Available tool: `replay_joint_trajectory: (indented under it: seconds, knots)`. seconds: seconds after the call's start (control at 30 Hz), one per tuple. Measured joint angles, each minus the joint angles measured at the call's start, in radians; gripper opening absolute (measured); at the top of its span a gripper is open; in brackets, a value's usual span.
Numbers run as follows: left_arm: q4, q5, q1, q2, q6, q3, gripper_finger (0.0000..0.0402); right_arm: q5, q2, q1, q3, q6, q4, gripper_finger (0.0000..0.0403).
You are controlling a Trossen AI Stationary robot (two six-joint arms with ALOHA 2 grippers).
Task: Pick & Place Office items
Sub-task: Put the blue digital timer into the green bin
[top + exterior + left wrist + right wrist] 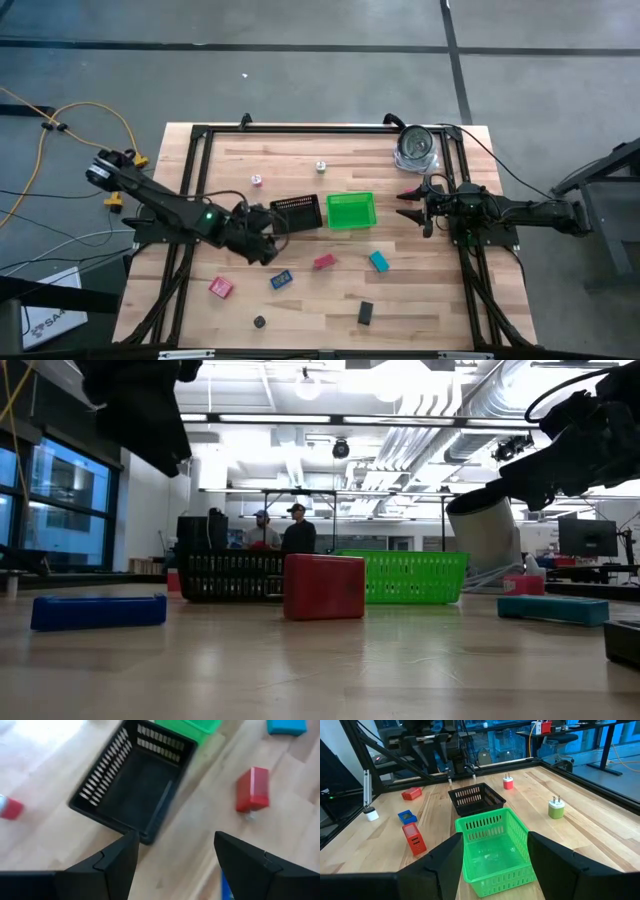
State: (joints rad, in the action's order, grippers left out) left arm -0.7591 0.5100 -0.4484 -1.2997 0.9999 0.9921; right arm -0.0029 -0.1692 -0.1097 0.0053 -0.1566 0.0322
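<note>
Pale wooden tabletop (300, 310), framed in black rail. Left gripper (262, 240) is held with fingers apart and empty, beside the black mesh plastic tray (297, 212); the small red rectangular block (252, 788) lies just ahead of it, the flat blue block (281, 280) close by. Right gripper (412, 206) is also spread and empty, with the green slotted plastic bin (492, 851) directly in front. The red block is judged light, rigid and smooth-sided; a pinch across its narrow flat faces is advised.
</note>
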Motion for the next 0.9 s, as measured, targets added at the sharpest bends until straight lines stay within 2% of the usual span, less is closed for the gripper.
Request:
replay_joint_trajectory:
  seconds: [0.3,0.6,0.77,0.9]
  knots:
    - [-0.047,-0.002,-0.093,-0.114,0.122,0.106,0.0252,0.0,0.0,0.0,0.0,0.0,0.0,0.0207]
    - [-0.229,-0.016,-0.142,-0.31,0.187,0.354,0.0252,0.0,0.0,0.0,0.0,0.0,0.0,0.0207]
    - [-0.31,-0.084,-0.137,-0.396,0.209,0.453,0.0252,-0.001,0.0,0.0,0.0,0.0,-0.002,0.0207]
    - [-0.317,-0.152,-0.117,-0.423,0.231,0.462,0.0252,-0.002,0.0,0.0,0.0,0.0,-0.003,0.0207]
